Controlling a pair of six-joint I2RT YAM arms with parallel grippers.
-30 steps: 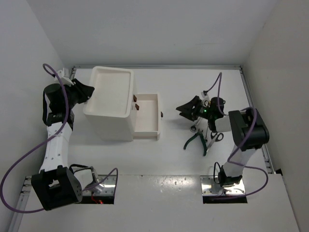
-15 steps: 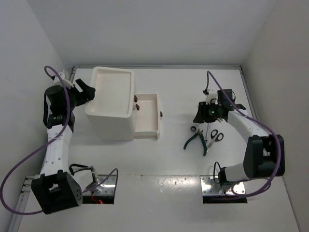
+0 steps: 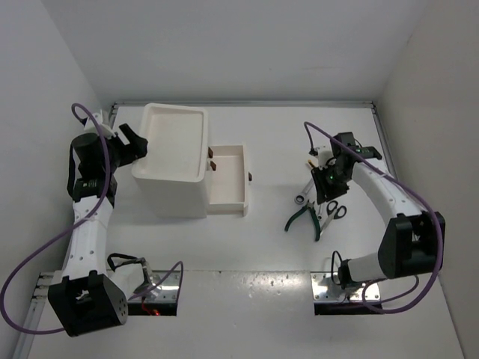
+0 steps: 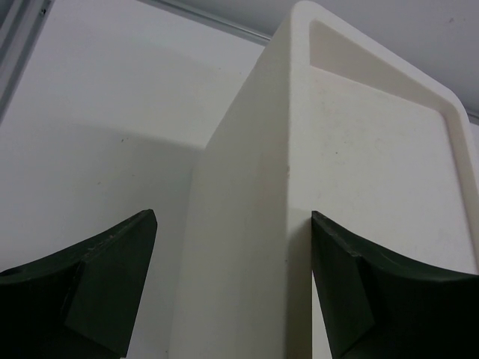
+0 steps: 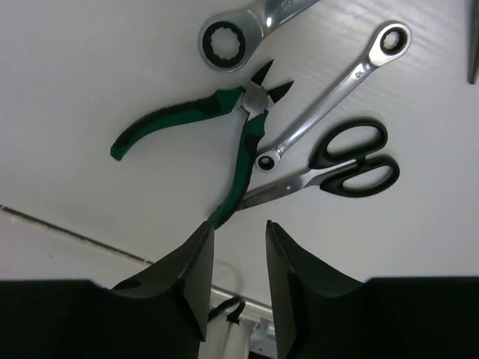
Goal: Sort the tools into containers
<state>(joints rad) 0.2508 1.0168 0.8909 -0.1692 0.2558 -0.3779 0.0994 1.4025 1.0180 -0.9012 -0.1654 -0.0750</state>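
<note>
My left gripper (image 4: 232, 224) has just let go: its fingers (image 4: 97, 277) have sprung wide and now stand either side of the near corner of the white box (image 4: 247, 284), holding nothing. One finger is clear of the wall and the other is just beside it. I judge the bracing of the box is over for now.

My right gripper (image 5: 238, 228) has swung round from pointing at the open drawer (image 3: 245, 179) and now hangs nose-down over the tools, its fingers narrowing to a slim gap with nothing in it. Just beyond the fingertips lies a handle of the green-handled pliers (image 5: 191, 116). The scissors (image 5: 352, 168) sit off to one side of the fingers, their blade crossing that handle. The shorter wrench (image 5: 337, 82) lies farther out and the longer wrench (image 5: 224, 41) farthest.

All four of these still lie on the table, so sorting them has yet to start, and a wrench looks like my next pick
</note>
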